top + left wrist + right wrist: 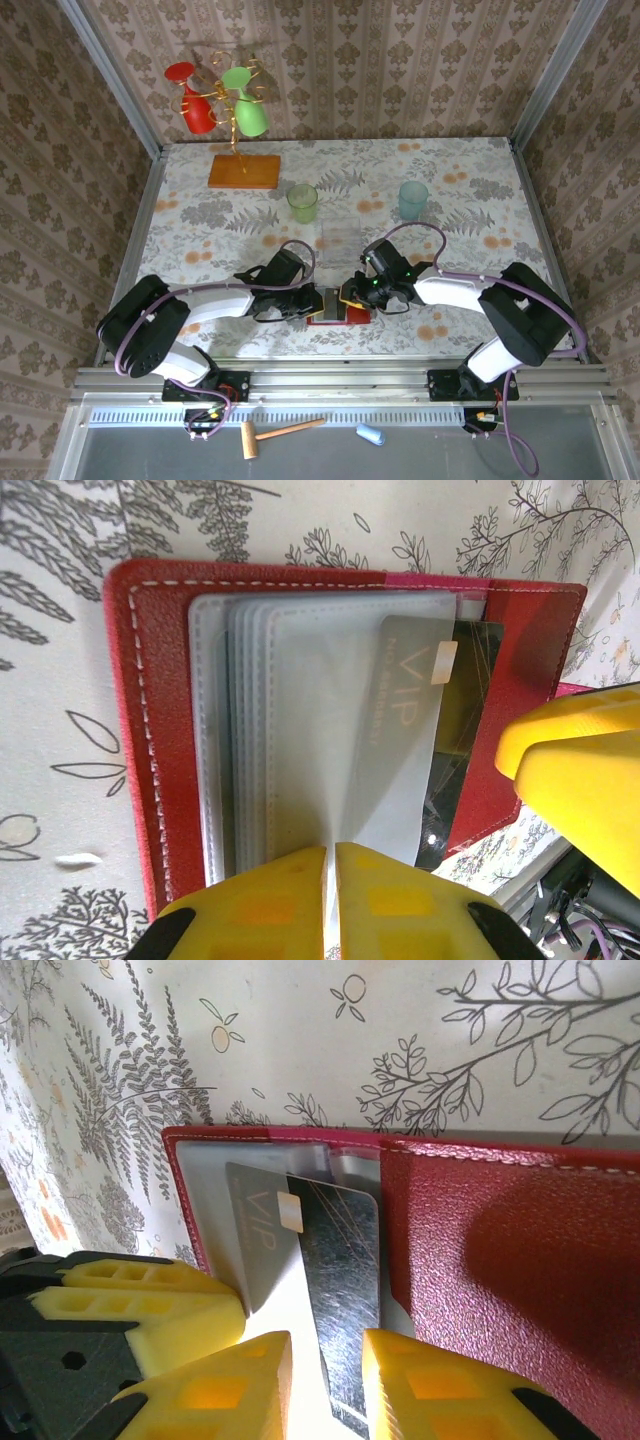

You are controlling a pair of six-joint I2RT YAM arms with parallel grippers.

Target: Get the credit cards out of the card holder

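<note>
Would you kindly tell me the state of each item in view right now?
card holder: open, lying flat
dark VIP card: skewed, partly out of its pocket
left gripper: jaws shut on clear sleeve
right gripper: jaws part open around dark card
green cup: upright
teal cup: upright

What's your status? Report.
Left jaws shut on card holder sleeve. Right jaws straddle dark card, grip unclear. It is the VIP card. Nothing blocking.
</note>
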